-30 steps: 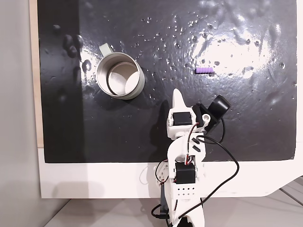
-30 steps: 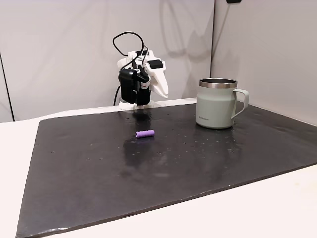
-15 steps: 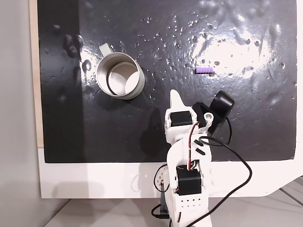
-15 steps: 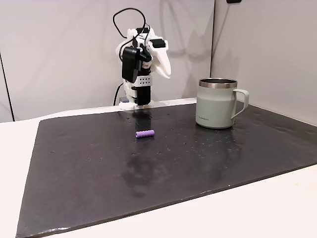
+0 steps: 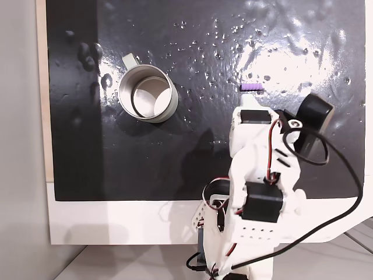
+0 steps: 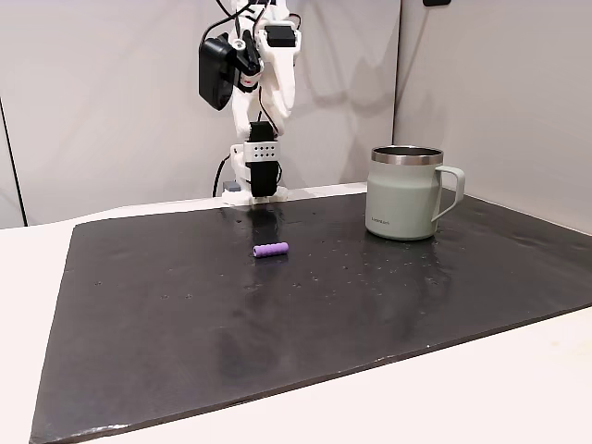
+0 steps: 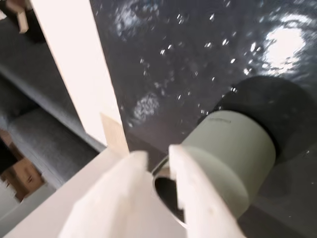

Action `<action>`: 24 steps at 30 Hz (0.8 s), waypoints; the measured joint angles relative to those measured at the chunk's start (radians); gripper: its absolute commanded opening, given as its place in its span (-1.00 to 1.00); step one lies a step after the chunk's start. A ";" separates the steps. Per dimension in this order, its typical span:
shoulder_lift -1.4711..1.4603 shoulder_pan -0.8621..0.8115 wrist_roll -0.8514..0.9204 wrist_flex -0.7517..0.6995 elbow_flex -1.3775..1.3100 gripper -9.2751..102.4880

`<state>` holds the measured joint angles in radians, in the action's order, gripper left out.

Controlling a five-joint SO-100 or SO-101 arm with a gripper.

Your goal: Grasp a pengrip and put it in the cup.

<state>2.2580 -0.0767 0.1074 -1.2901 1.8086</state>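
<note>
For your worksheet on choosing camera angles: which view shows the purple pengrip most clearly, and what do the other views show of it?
The side-on fixed view shows the pengrip best: it lies unobstructed on the dark mat, its tube shape clear. In the top-down fixed view the pengrip is smaller, just beyond the arm. The wrist view faces the cup instead.

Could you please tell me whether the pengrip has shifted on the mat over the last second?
No. The pengrip lies at the same spot on the black mat, equally far from the cup, in both fixed views.
</note>
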 measured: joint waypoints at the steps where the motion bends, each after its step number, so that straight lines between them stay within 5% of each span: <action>1: -0.043 -0.011 0.012 -0.023 -0.037 -0.56; 13: -0.537 -0.117 0.123 -0.204 -0.420 -0.52; 24: -0.796 -0.172 0.206 -0.146 -0.439 -0.52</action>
<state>1.4619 -0.2485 0.3129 -1.4358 1.3698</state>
